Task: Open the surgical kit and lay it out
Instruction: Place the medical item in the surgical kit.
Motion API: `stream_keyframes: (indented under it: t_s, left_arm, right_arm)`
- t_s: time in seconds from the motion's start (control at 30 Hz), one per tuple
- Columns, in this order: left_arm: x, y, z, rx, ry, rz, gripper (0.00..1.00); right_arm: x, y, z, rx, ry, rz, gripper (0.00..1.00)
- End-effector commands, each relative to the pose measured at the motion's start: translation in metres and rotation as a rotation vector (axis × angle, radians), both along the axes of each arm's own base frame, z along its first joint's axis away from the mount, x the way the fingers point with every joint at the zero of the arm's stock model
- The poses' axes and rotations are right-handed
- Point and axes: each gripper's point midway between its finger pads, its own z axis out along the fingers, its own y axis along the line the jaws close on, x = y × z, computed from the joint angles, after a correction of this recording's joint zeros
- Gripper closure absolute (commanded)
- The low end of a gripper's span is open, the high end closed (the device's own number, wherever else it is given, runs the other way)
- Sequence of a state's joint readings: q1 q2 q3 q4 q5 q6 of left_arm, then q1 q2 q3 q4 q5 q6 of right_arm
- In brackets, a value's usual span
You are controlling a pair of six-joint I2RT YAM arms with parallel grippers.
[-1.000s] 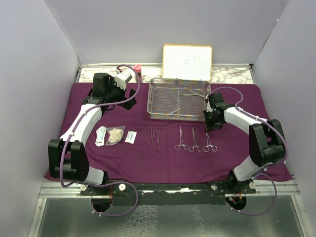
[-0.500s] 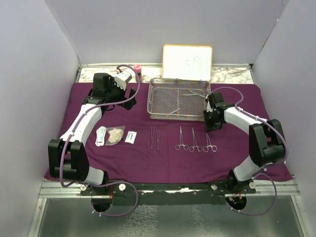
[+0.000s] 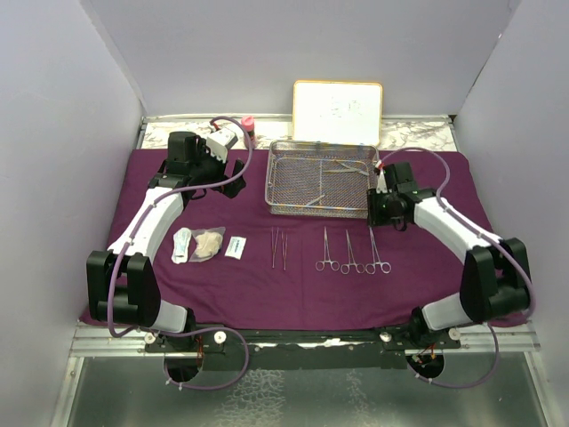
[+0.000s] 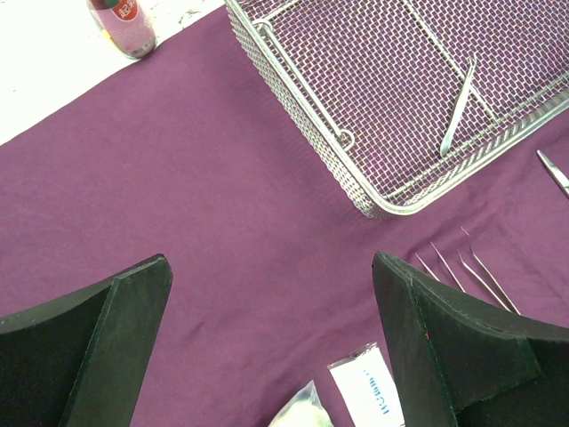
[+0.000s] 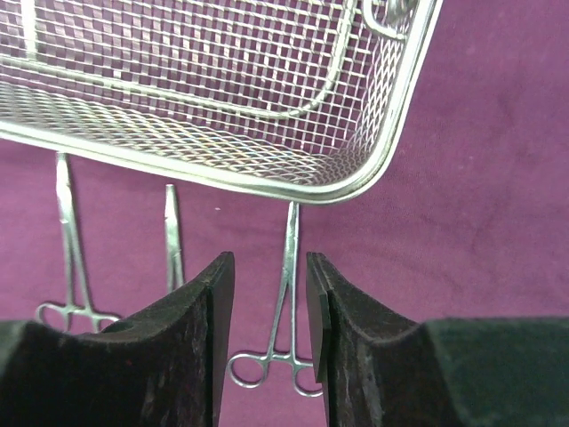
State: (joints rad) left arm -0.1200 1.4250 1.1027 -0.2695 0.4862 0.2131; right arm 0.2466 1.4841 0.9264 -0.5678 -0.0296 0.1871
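Right tool [image 5: 267,267], jaws partly apart and gripping nothing, is held over the rightmost clamp [image 5: 286,294], laid lengthwise on the purple cloth [image 5: 489,178], rings toward the arm's base. The wire-mesh tray [image 5: 222,89], with forceps [image 4: 458,102] inside, lies just beyond, judged nearest this arm.

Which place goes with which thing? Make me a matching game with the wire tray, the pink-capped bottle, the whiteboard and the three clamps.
Things:
1. wire tray
2. pink-capped bottle
3. whiteboard
4. three clamps

Places:
A. propped upright behind the tray
B. in a row on the purple cloth, on the near side of the tray
C. off the cloth, on the pale strip at the back left
D. on the cloth, holding slim forceps

Pairs: 1-D, 2-C, 3-A, 4-B.
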Motion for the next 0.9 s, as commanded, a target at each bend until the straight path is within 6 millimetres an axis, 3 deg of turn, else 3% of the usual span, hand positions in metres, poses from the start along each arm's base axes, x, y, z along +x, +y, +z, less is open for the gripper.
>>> stream_keyframes:
  t_s: [0.0,0.27,0.53,0.7,0.87]
  left_arm:
    - [-0.005,-0.007,0.015,-0.036,-0.038,-0.028,0.01]
    - [-0.005,-0.005,0.025,-0.041,-0.072,-0.013,0.01]
    - [-0.002,-0.004,0.028,-0.029,-0.079,-0.013,0.01]
    - [0.001,-0.004,0.023,-0.022,-0.070,-0.016,0.01]
    - [0.004,-0.003,0.021,-0.007,-0.063,-0.025,0.01]
  right_arm:
    - [0.011,0.010,0.041,0.063,-0.155,0.087,0.62]
    - [0.017,0.026,0.094,0.098,-0.308,0.273,0.62]
    - [0.061,0.047,0.137,0.081,-0.461,0.461,0.65]
    - [0.092,0.063,0.143,0.086,-0.544,0.570,0.64]
    - [0.128,0.074,0.119,0.070,-0.508,0.633,0.63]
